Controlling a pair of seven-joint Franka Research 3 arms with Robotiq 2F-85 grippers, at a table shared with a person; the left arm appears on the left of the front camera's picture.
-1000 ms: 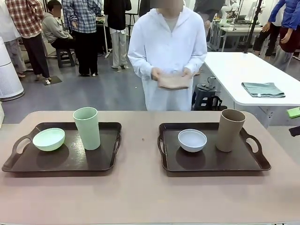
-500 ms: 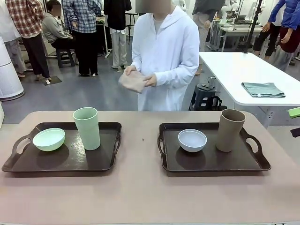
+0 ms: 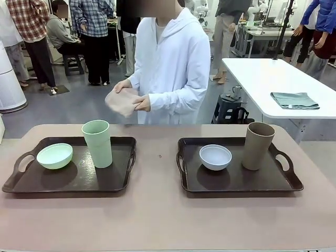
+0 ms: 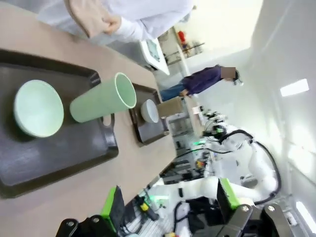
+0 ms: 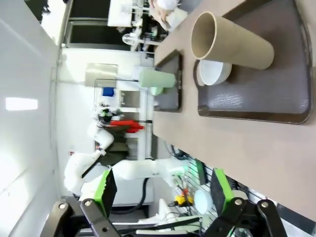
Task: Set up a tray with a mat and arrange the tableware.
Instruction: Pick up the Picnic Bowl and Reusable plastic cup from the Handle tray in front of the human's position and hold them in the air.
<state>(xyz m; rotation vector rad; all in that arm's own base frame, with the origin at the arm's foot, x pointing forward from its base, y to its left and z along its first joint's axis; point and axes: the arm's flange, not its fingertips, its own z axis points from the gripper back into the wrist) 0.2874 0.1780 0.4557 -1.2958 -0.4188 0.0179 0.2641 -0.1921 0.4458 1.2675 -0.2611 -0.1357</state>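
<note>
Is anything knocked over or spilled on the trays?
No, nothing stands out. The green cup and brown cup stand upright, the green bowl and white bowl sit right way up, and nothing is spilled. The tan mat is in the person's hands.

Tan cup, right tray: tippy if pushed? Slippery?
The tan cup stands tall on a narrower base, so a high push would probably tip it. It looks empty and thin-walled, so likely light. Its matte surface should grip fairly well.
</note>
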